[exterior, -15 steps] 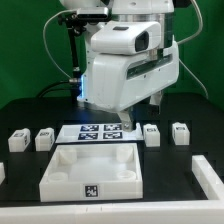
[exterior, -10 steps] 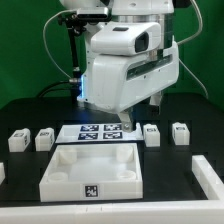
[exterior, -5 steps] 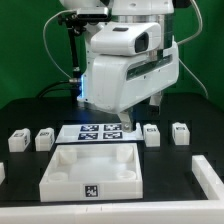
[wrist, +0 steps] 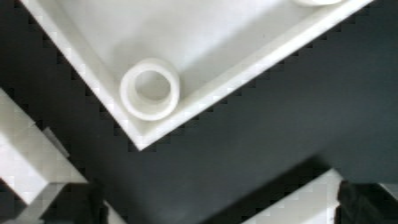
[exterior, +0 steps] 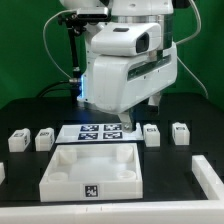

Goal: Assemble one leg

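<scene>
Four legs stand in a row on the black table: two at the exterior view's left [exterior: 18, 140] [exterior: 44, 139] and two at its right [exterior: 151, 134] [exterior: 180, 132]. My gripper [exterior: 123, 123] hangs high by the large white square piece's front right corner, touching no leg. In the wrist view the gripper [wrist: 205, 205] is open and empty, with one dark finger [wrist: 50, 200] at each side. A corner of the large white square piece [wrist: 214, 50] with a round hole [wrist: 150, 88] lies below it. No leg shows in the wrist view.
The large white square piece [exterior: 60, 172] lies at the front, a tag on its near wall. Another white part [exterior: 208, 175] sits at the front right and a small white bit [exterior: 2, 172] at the left edge. The arm's bulky white body [exterior: 125, 65] looms over the middle.
</scene>
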